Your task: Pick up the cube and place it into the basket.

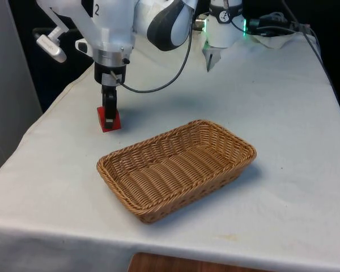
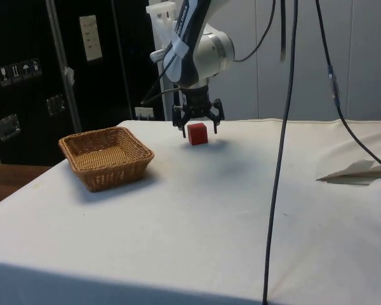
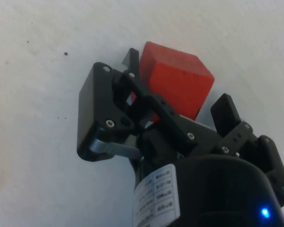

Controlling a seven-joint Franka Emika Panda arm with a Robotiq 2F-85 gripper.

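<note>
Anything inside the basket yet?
Nothing shows in the basket: its woven floor is bare. The near wall hides a strip of floor. The red cube sits on the cloth, between the gripper's fingers.

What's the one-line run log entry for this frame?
phase: pre-grasp | hand: open, straddling cube | cube: red, on cloth, not lifted | basket: empty, apart from cube

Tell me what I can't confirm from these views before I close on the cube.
- Front view: the end effector covers much of the red cube, hiding finger contact.
- Side view: no doubt here; the cube shows a gap on each side.
- Wrist view: the end effector hides the cube's near faces.
</note>
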